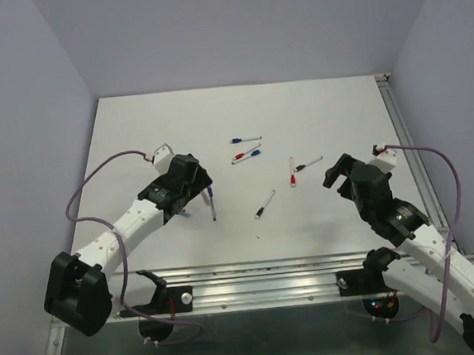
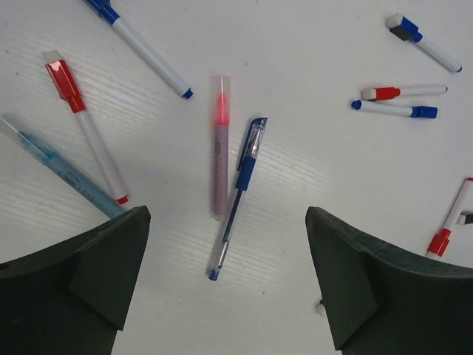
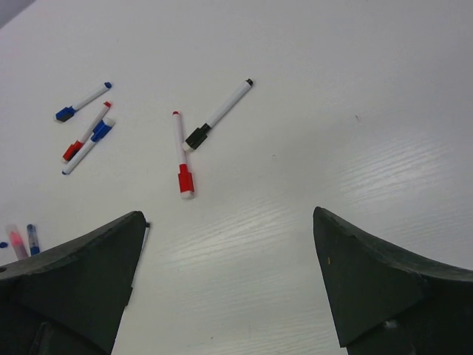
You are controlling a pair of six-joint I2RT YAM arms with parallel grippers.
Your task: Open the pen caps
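Note:
Several pens lie on the white table (image 1: 323, 112). In the left wrist view a blue gel pen (image 2: 235, 207) with a clipped blue cap (image 2: 251, 144) lies beside a pink pen (image 2: 220, 155). My left gripper (image 2: 228, 214) hovers open above the gel pen's lower end, touching nothing. A white marker with a red cap (image 2: 63, 80) lies to the left. My right gripper (image 3: 229, 214) stands open over bare table. Beyond it lie markers with a red cap (image 3: 185, 180) and a black cap (image 3: 196, 137). All the caps in view sit on their pens.
A pale blue pen (image 2: 63, 170) runs under the left finger. Five capped markers (image 1: 247, 147) lie mid-table, another one (image 1: 264, 204) nearer the front. A metal rail (image 1: 413, 145) borders the table's right edge; grey walls enclose the back and sides.

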